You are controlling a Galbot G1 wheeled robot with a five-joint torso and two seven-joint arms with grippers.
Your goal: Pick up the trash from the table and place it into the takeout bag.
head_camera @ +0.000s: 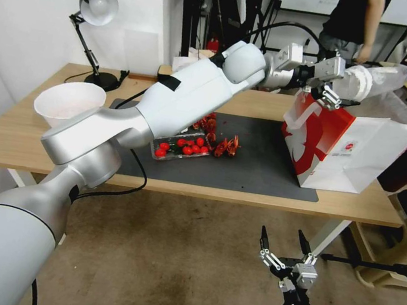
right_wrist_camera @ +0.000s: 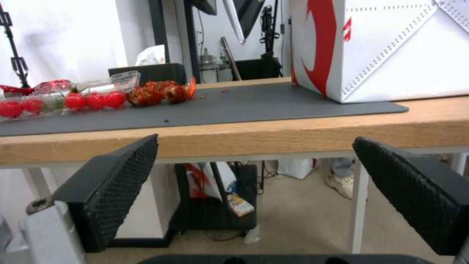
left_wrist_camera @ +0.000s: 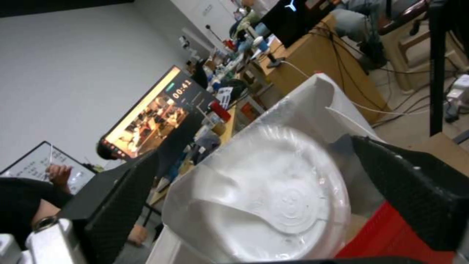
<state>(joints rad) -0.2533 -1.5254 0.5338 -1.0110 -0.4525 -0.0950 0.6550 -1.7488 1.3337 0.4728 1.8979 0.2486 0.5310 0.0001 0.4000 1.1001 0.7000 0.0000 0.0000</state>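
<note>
The left arm reaches across the table [head_camera: 23, 142] toward its far right corner, where the left gripper [head_camera: 347, 84] hangs above the open mouth of the takeout bag [head_camera: 350, 148], releasing a clear cup with a white lid [head_camera: 375, 78] that lies on its side over the opening. In the left wrist view the dented white lid [left_wrist_camera: 273, 216] sits between the two black fingers [left_wrist_camera: 415, 198], which stand wide open on either side of the cup, with the bag's red wall and pale rim just beyond it. The bag stands upright near the right edge of the tabletop, partly on the dark grey mat [head_camera: 262, 166], its red panel facing the middle of the table. At the mat's centre lies a clear tray of red cherry tomatoes [head_camera: 181, 148], and just beside it, on the far and right sides, a loose scatter of red crayfish shells [head_camera: 220, 142]. A white round bowl [head_camera: 69, 101] rests near the left edge of the tabletop, and a black desk lamp [head_camera: 92, 31] stands at the far left corner. The right gripper [head_camera: 283, 249] waits low in front of the table's near edge, below the tabletop level, its fingers [right_wrist_camera: 405, 187] spread wide with nothing between them; from its wrist view the tomatoes, the shells and the bag's white side line up along the mat above.
</note>
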